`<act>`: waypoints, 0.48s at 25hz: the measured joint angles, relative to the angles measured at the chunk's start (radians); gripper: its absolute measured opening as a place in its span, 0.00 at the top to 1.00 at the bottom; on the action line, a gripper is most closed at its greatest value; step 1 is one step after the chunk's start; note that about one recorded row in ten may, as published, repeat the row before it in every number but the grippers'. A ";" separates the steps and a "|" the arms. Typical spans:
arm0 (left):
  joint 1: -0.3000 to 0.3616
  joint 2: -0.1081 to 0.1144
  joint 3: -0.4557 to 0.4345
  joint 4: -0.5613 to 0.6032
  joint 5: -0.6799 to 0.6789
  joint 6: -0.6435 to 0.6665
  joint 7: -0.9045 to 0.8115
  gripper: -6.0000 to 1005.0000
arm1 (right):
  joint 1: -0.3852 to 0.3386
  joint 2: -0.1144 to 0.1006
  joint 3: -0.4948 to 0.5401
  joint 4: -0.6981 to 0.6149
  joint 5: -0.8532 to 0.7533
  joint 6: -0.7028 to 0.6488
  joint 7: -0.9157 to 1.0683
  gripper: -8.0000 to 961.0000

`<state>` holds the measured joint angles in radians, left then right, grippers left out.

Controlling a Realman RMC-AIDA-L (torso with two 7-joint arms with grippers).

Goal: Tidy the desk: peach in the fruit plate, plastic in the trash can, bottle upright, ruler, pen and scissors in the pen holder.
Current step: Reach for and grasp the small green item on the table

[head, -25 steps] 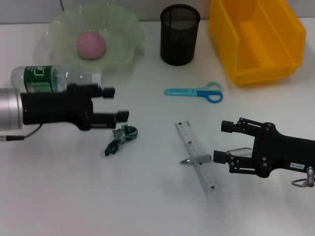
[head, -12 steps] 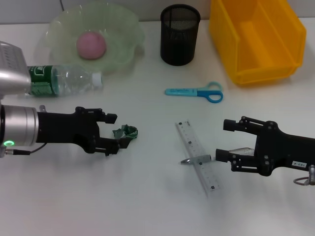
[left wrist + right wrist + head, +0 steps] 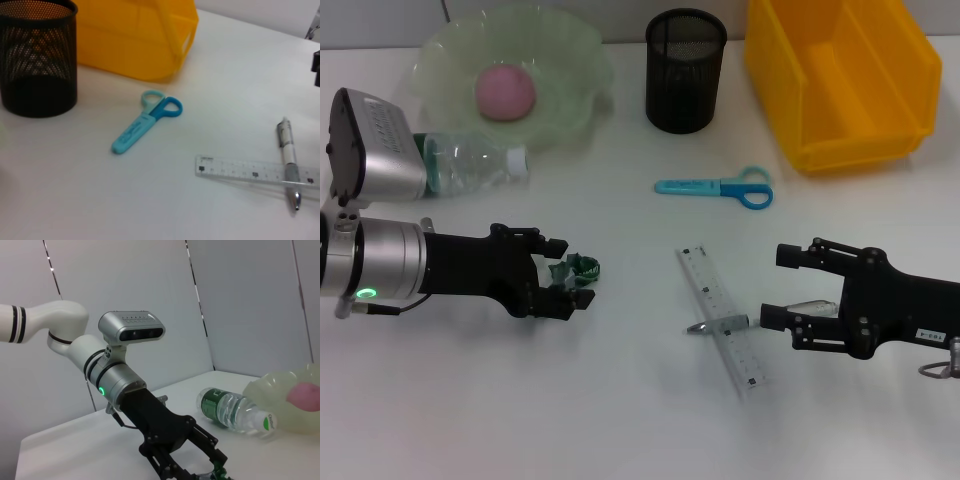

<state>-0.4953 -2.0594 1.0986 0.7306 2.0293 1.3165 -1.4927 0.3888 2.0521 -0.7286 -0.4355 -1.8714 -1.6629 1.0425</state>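
Head view: on the white surface point(image 3: 620, 400), the left gripper point(image 3: 575, 276) lies low with its fingers apart around a crumpled green plastic scrap point(image 3: 575, 268); the scrap sits between the fingertips, and whether they touch it cannot be told. Behind that arm a clear bottle point(image 3: 480, 165) lies on its side, cap toward the black mesh pen holder point(image 3: 685, 72). The peach point(image 3: 504, 92) rests in the pale green plate point(image 3: 545, 110), just beyond the bottle. The pen holder stands upright between the plate and the yellow bin point(image 3: 840, 75). In front of the holder lie the blue scissors point(image 3: 715, 187), well apart from it. Nearer the robot, the clear ruler point(image 3: 722, 318) lies slanted with the pen point(image 3: 718, 325) across it. The right gripper point(image 3: 772, 287) is beside the ruler, fingers apart, holding nothing. Bare surface lies between scrap and ruler.

Left wrist view: the holder point(image 3: 37, 57) stands beside the bin point(image 3: 135, 37). The scissors point(image 3: 145, 121) lie near both, loops toward the bin. The pen point(image 3: 288, 162) crosses the ruler point(image 3: 250, 171) near its middle.

Right wrist view: the left gripper point(image 3: 210, 467) reaches down with the scrap point(image 3: 220, 473) at its tips. The bottle point(image 3: 232, 410) lies beyond it, its cap next to the plate point(image 3: 285, 400) holding the peach point(image 3: 305, 396).
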 joint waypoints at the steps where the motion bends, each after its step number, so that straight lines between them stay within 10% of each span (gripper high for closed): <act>1: -0.002 -0.001 0.003 -0.001 0.005 -0.006 0.000 0.22 | -0.001 0.000 0.000 0.000 0.000 0.000 0.000 0.15; 12: -0.017 -0.007 0.006 -0.002 0.049 -0.028 0.000 0.30 | -0.001 0.002 0.000 0.000 0.000 -0.006 0.001 0.15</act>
<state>-0.5122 -2.0662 1.1045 0.7283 2.0787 1.2884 -1.4924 0.3880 2.0539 -0.7287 -0.4356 -1.8714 -1.6693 1.0439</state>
